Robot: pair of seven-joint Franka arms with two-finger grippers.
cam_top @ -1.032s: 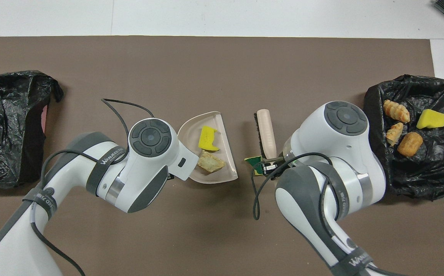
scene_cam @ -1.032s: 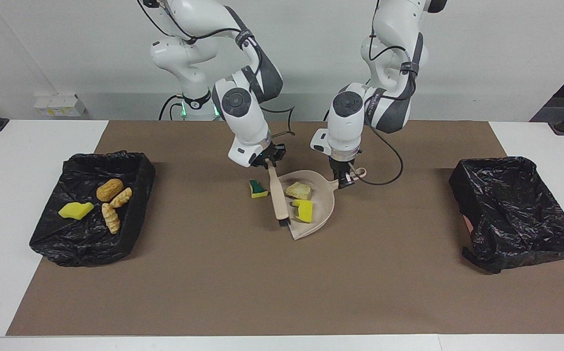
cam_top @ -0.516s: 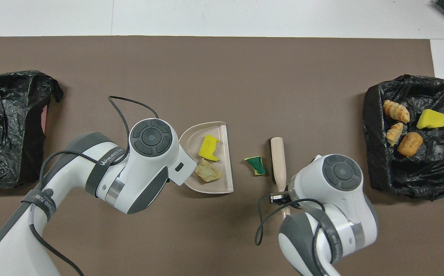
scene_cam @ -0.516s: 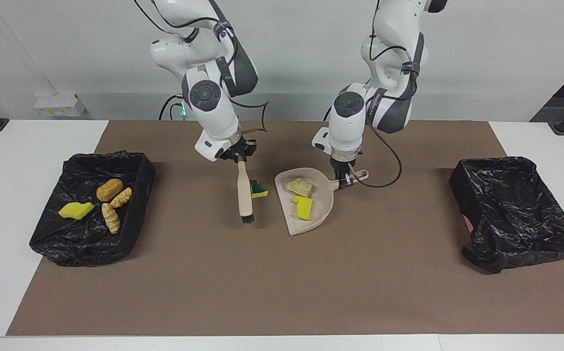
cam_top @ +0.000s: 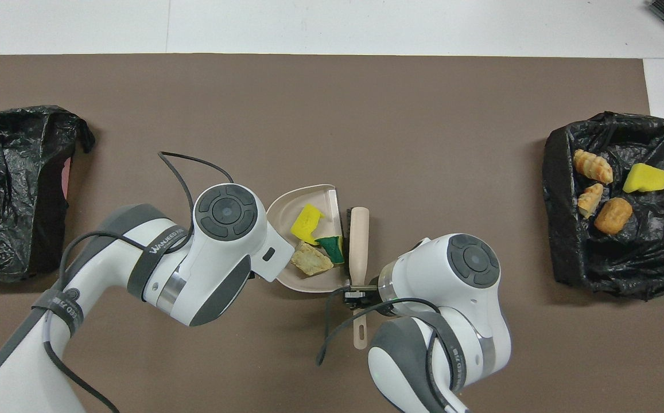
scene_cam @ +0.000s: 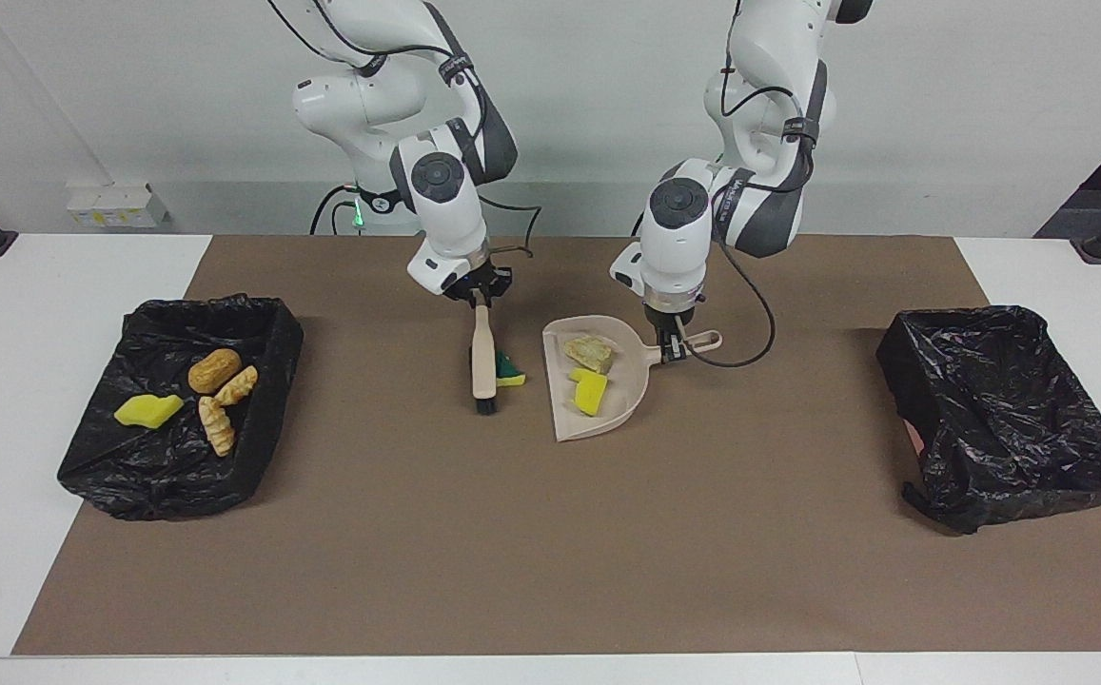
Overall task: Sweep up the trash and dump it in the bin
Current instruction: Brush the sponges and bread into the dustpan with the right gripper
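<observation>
My right gripper (scene_cam: 481,301) is shut on the handle of the beige brush (scene_cam: 483,366), whose bristles rest on the mat. A green-yellow sponge (scene_cam: 510,369) lies against the brush, at the open mouth of the beige dustpan (scene_cam: 621,404). In the pan lie a pale beige chunk (scene_cam: 588,352) and a yellow sponge (scene_cam: 591,391). My left gripper (scene_cam: 674,349) is shut on the dustpan's handle. In the overhead view the brush (cam_top: 358,238) stands along the pan's lip (cam_top: 286,205) with the green sponge (cam_top: 332,248) at that lip. The left gripper is hidden under its wrist there.
A black-lined bin (scene_cam: 93,457) at the right arm's end of the table holds three golden-brown rolls and a yellow sponge (scene_cam: 147,410). Another black-lined bin (scene_cam: 1007,409) stands at the left arm's end. A brown mat (scene_cam: 550,552) covers the table.
The right gripper swung the brush around the green sponge, then swept it against the sponge toward the dustpan's mouth. The dustpan shifted slightly toward the robots.
</observation>
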